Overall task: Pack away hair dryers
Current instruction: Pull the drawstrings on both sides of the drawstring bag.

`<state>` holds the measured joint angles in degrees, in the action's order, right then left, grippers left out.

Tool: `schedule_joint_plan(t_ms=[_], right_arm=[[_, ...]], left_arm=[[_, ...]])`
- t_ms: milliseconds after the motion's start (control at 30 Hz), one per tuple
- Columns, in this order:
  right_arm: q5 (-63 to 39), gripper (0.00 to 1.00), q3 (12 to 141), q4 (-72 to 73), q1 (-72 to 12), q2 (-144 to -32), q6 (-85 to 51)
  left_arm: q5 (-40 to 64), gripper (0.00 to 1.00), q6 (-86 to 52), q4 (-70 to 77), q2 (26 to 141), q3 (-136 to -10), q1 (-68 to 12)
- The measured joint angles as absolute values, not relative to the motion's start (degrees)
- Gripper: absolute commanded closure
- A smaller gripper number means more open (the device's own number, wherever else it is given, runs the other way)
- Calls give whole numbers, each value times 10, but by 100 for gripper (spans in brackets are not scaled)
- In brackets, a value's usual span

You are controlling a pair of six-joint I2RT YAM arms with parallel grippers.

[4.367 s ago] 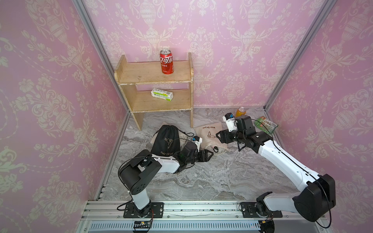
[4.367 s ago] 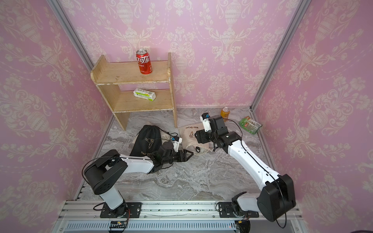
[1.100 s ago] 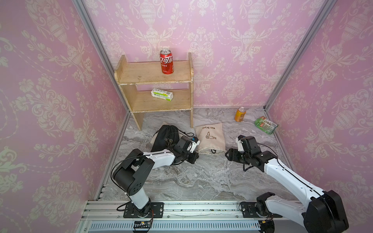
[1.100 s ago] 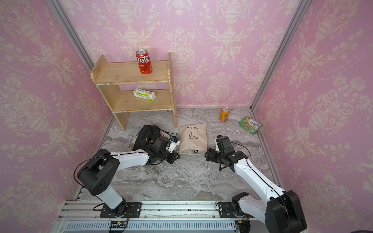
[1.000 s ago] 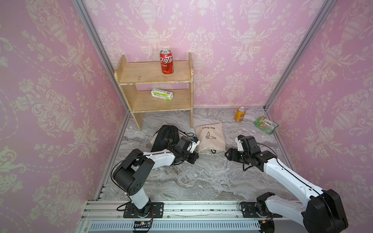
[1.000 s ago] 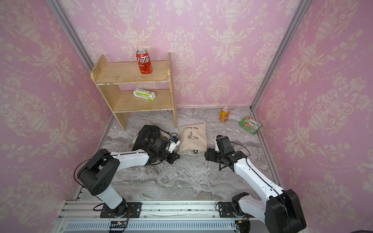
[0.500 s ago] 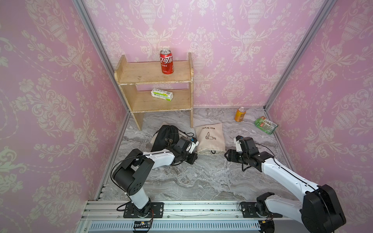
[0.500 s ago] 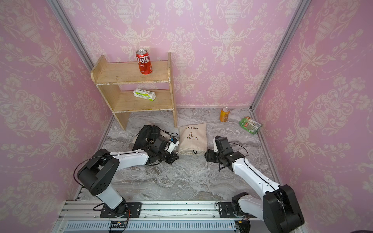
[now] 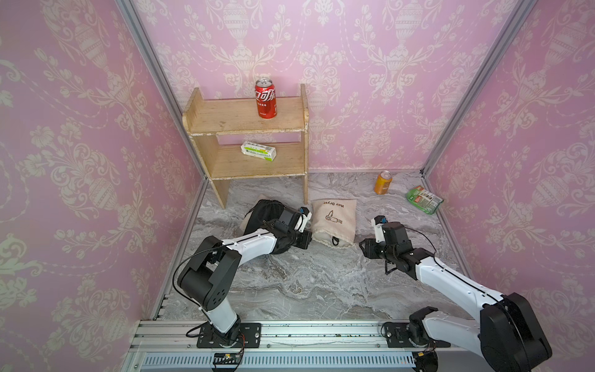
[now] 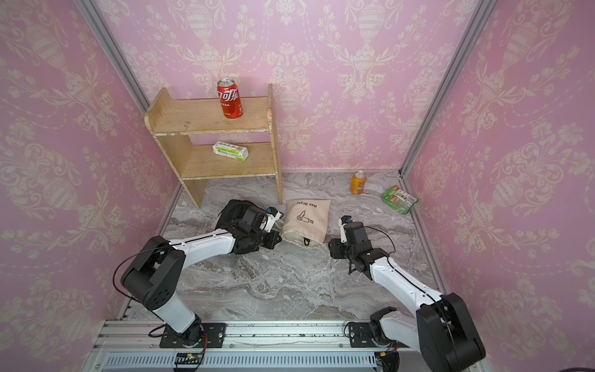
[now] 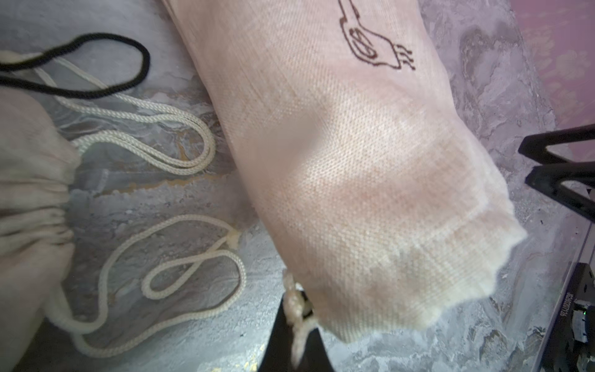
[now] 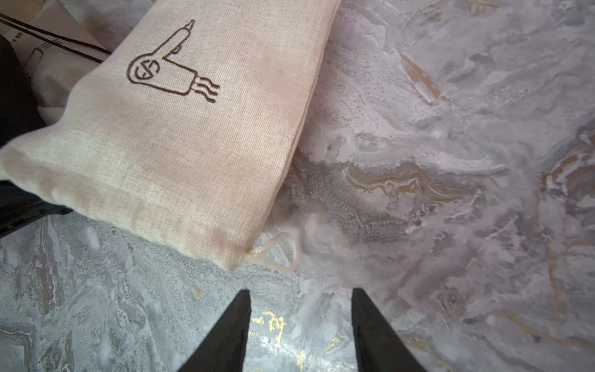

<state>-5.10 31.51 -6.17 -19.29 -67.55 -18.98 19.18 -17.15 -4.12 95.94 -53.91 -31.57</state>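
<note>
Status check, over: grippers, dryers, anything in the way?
Left gripper shut on drawstring of beige pouch. Right gripper open, empty, near pouch's other corner. No dryers visible; nothing blocking.

Beige woven drawstring pouch with brown dryer print [image 9: 335, 219] lies between the grippers, mouth edge lifted. One mouth corner touches the left gripper [image 11: 294, 322], with its knotted cream cord [image 11: 293, 306] caught in those tips; the other corner sits just ahead of the right gripper [image 12: 299, 291], apart. Black fabric drawstring pouch [image 9: 265, 209] just behind left gripper. Second beige cloth pouch [image 11: 25, 180], cinched, with loose cream cord loops [image 11: 161, 151], near left gripper. Two-tier wooden shelf [image 9: 225, 119] well beyond left gripper: red cola can [image 9: 266, 99] upright on top, green-white box [image 9: 258, 151] on lower board. Orange can [image 9: 383, 182] and green packet [image 9: 424, 199] well beyond right gripper. Grey marble tabletop [image 9: 306, 283], pink damask walls [image 9: 370, 64].
</note>
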Motion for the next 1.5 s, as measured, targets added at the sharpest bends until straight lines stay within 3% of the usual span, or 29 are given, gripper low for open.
schedule_joint_plan(t_ms=[433,933,1300,1500], right_arm=[[-66,48,341,-64,-255,-742,-135],[-55,56,409,-90,-279,-833,-91],[-44,70,451,-98,-289,-881,-74],[-45,70,460,-98,-299,-895,-64]], left_arm=[[192,100,-177,-55,960,-578,-312],[207,100,-191,-57,966,-602,-306],[218,100,-199,-55,971,-610,-305],[222,100,-205,-55,971,-610,-305]])
